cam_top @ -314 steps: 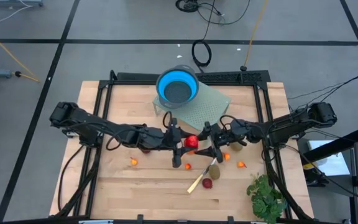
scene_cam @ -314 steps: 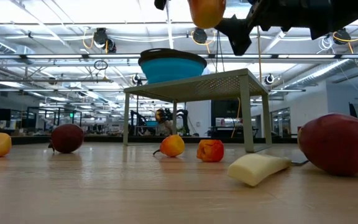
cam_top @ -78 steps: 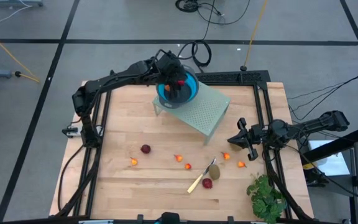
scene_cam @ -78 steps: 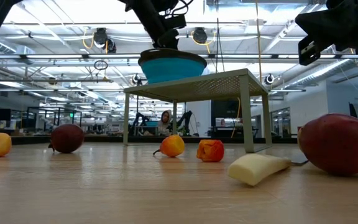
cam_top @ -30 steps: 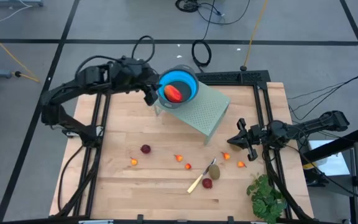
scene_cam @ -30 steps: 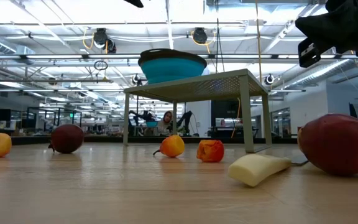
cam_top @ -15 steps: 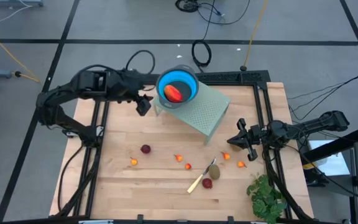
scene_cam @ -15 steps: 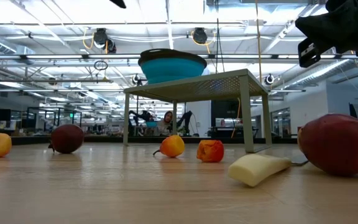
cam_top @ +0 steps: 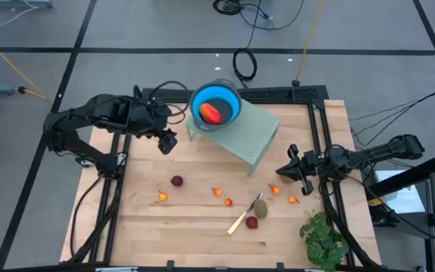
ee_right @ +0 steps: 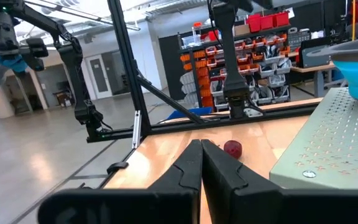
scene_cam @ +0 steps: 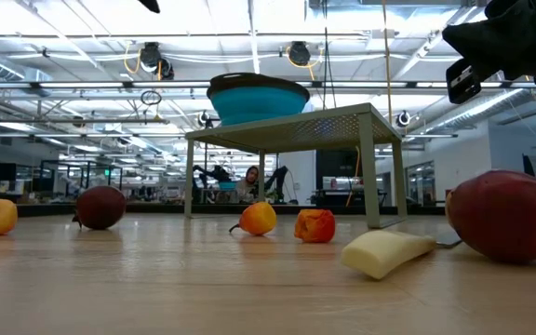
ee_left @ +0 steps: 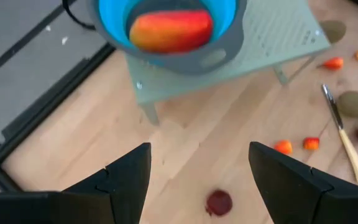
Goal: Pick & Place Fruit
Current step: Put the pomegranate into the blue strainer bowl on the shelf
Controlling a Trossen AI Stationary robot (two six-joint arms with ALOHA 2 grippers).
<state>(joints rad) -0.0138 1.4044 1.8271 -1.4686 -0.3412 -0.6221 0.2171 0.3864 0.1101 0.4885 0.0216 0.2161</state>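
The longer red-orange fruit [cam_top: 211, 113] lies inside the blue bowl [cam_top: 215, 96], which stands on a pale green perforated stand [cam_top: 251, 137]. My left gripper [cam_top: 167, 142] hangs open and empty over the bare wood left of the stand, pointing slantwise down. Below it on the table lies a dark red ball [ee_left: 219, 202]. More fruit is scattered at the near middle: small orange-red pieces [cam_top: 217, 192], a brownish-green oval [cam_top: 260, 208] and a second dark red ball [cam_top: 252, 222]. My right gripper [cam_top: 289, 170] waits shut at the table's right, above the table.
A pale-handled knife [cam_top: 242, 217] lies among the fruit, beside the oval. A leafy green bunch [cam_top: 323, 238] sits at the near right corner. Black frame rails [cam_top: 127, 136] run along the table's left, right and far sides. Bare wood spreads over the near left.
My left gripper has drawn away from the bowl toward the table's left and near edges, sinking a little and turning its fingers as it went. It has stayed open and empty. The red-orange piece has stayed in the bowl.
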